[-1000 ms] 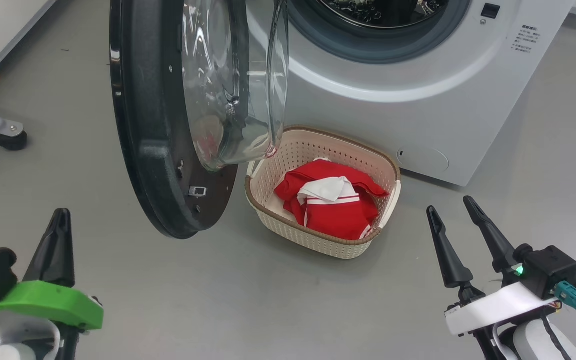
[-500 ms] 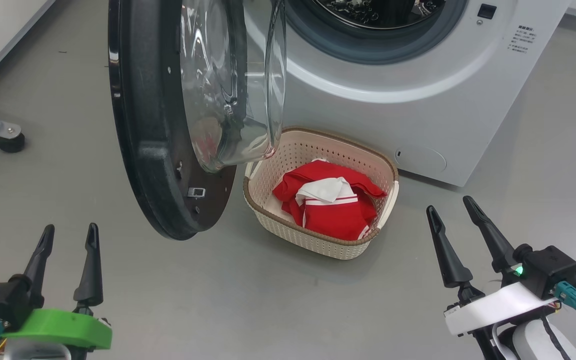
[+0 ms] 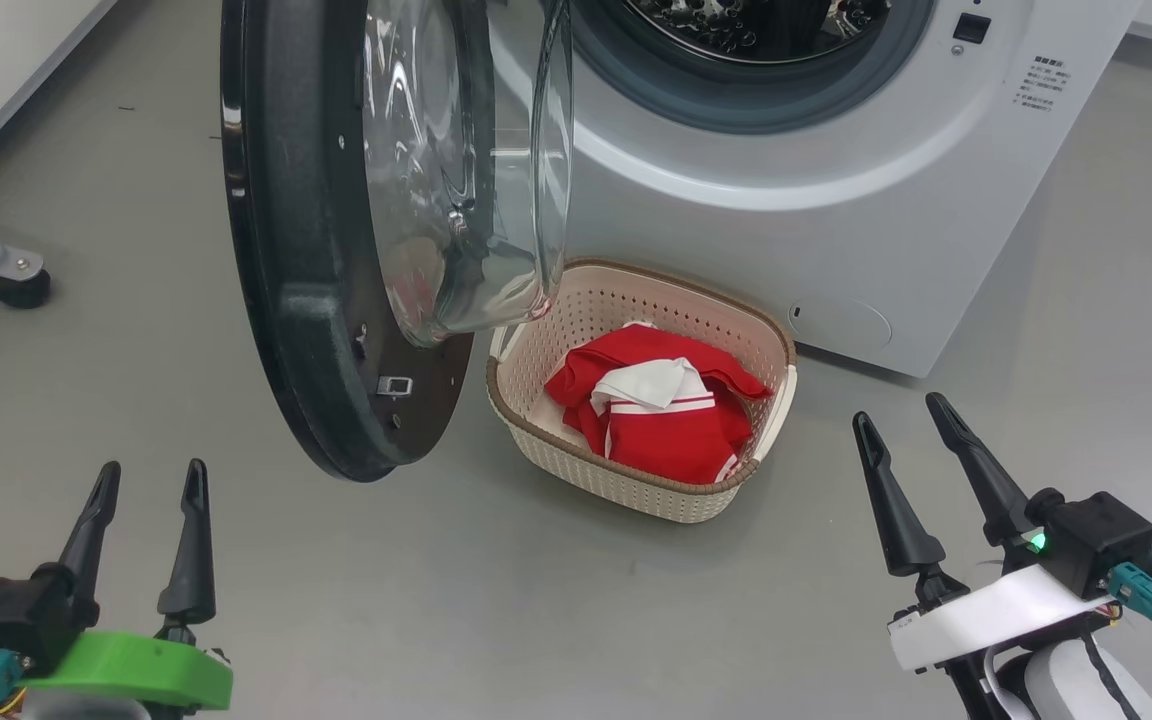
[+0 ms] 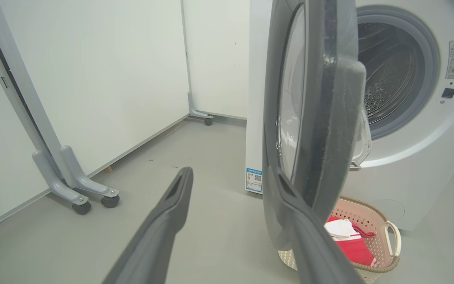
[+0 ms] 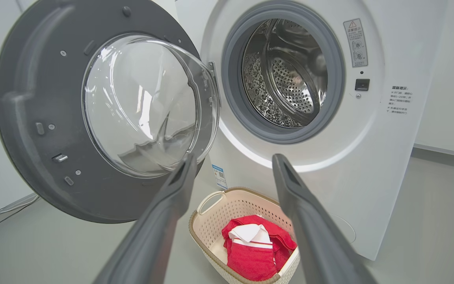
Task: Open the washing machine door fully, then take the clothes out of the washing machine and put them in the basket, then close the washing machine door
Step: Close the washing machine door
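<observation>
Grey floor (image 3: pixel 536 620), white wall panels (image 4: pixel 105 71), grey stand on castors (image 4: pixel 53 173)

Stock list by colour. White front-loading washing machine (image 3: pixel 836 230): white casing, grey seal, steel perforated drum. Round glass-centred washing machine door (image 3: pixel 286 250): glossy black rim, clear bowl. Cream perforated plastic basket (image 3: pixel 626 488): brown woven-look rim. Soft red fabric clothes (image 3: pixel 671 440): white stripes, with a white panel at 12 o'clock on the heap. Smooth floor (image 3: pixel 436 600): plain grey.

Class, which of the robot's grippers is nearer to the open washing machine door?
Left. The left gripper is low-left of the washing machine door, near its rim; the right gripper lies to the right of the basket.
</observation>
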Robot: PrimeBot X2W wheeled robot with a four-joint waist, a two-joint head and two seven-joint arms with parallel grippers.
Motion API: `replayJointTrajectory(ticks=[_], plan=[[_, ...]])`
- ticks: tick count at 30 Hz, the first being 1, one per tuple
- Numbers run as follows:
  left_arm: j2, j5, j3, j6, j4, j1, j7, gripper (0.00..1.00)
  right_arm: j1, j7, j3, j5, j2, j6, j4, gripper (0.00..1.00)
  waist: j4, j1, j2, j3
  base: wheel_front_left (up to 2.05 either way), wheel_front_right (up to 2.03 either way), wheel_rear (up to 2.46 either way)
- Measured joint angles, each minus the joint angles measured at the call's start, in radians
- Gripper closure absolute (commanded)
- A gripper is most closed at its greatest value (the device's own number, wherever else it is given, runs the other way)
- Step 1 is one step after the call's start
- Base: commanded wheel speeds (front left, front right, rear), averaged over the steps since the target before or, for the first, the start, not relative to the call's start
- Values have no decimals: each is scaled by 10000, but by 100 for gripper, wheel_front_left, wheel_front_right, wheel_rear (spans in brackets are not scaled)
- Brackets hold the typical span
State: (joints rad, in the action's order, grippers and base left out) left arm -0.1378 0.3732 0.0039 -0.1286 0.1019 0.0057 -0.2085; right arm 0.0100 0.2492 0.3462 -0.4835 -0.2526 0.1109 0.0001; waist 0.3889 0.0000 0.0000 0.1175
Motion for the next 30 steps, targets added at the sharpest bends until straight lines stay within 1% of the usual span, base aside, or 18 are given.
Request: replayJointTrajectory(ticks=[15, 16, 17, 23, 30], plan=[[-12, -150, -56, 0, 307, -1, -215, 0, -36, 0, 17, 2, 46, 6, 67, 0, 11, 0, 0, -106, 0, 0, 0], [-13, -150, -65, 0, 322, -1, -215, 55, -37, 0, 23, 2, 54, 6, 67, 0, 9, 0, 0, -114, 0, 0, 0], [-17, -150, -81, 0, 343, -1, -215, 100, -39, 2, 27, 2, 67, 6, 67, 0, 6, 0, 0, -120, 0, 0, 0], [-40, -140, -222, 0, 395, -1, -217, 100, -101, 2, 38, 2, 84, 8, 73, 0, 4, 0, 0, -145, 0, 0, 0], [-384, -144, -412, 0, 370, -12, -215, 100, -165, 25, 54, 13, 84, 8, 73, 0, 9, 0, 0, -121, 0, 0, 0]])
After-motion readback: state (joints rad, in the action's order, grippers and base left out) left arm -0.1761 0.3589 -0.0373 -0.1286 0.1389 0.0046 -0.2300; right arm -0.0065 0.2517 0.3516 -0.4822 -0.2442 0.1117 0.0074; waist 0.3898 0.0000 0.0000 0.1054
